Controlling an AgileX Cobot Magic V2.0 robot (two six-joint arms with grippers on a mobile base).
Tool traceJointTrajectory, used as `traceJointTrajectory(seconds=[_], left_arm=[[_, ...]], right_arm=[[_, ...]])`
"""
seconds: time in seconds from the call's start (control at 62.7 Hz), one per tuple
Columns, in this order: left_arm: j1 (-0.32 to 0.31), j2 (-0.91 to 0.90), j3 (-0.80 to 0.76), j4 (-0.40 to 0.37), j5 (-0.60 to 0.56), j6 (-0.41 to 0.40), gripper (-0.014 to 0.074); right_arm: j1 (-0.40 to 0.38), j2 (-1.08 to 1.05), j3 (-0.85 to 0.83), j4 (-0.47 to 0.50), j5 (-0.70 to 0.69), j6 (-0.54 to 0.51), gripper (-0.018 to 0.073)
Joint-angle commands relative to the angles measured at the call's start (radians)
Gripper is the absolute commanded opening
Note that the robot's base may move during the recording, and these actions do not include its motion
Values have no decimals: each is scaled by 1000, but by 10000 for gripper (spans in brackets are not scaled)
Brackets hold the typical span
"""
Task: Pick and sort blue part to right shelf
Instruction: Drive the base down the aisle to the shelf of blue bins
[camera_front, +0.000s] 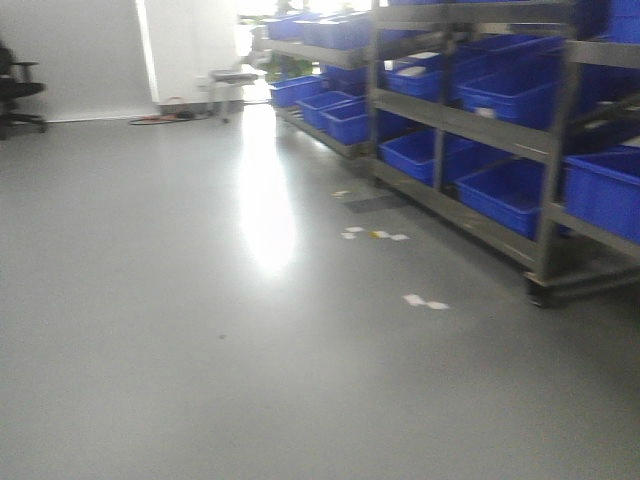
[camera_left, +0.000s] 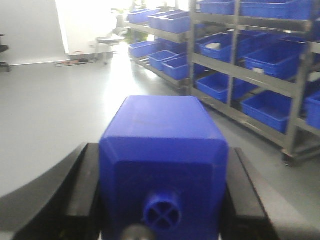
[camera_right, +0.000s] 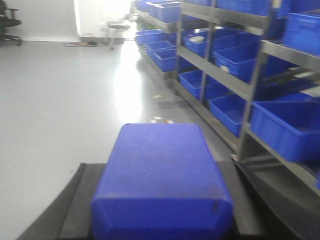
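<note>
In the left wrist view, the blue part (camera_left: 162, 150) fills the space between the black fingers (camera_left: 75, 195). Its sloped shoulders and round knob (camera_left: 161, 210) face the camera. My left gripper (camera_left: 162, 170) is shut on it. In the right wrist view, my right gripper (camera_right: 160, 195) is shut on a boxier, straight-sided blue block (camera_right: 160, 175); no knob shows on it. The right shelf (camera_front: 470, 125), a steel rack with blue bins (camera_front: 510, 190), stands along the right side ahead. The same right shelf (camera_left: 240, 75) shows in the left wrist view and, as the right shelf (camera_right: 220, 75), in the right wrist view. Neither gripper shows in the front view.
A grey glossy floor (camera_front: 200, 300) stretches ahead with paper scraps (camera_front: 425, 300) near the rack's foot. A black office chair (camera_front: 15, 90) stands far left. A stool (camera_front: 235, 80) and a floor cable (camera_front: 160, 118) lie by the white back wall. A second rack (camera_front: 320, 90) continues farther back.
</note>
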Motion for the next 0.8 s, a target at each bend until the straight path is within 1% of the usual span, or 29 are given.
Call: traceJointTrajectory(seconds=[0.0, 0.782], left_arm=[[0, 9, -28, -1, -90, -9, 333], [0, 9, -28, -1, -90, -9, 333]], right_arm=[[-6, 6, -28, -9, -93, 0, 382], [-6, 6, -28, -9, -93, 0, 382]])
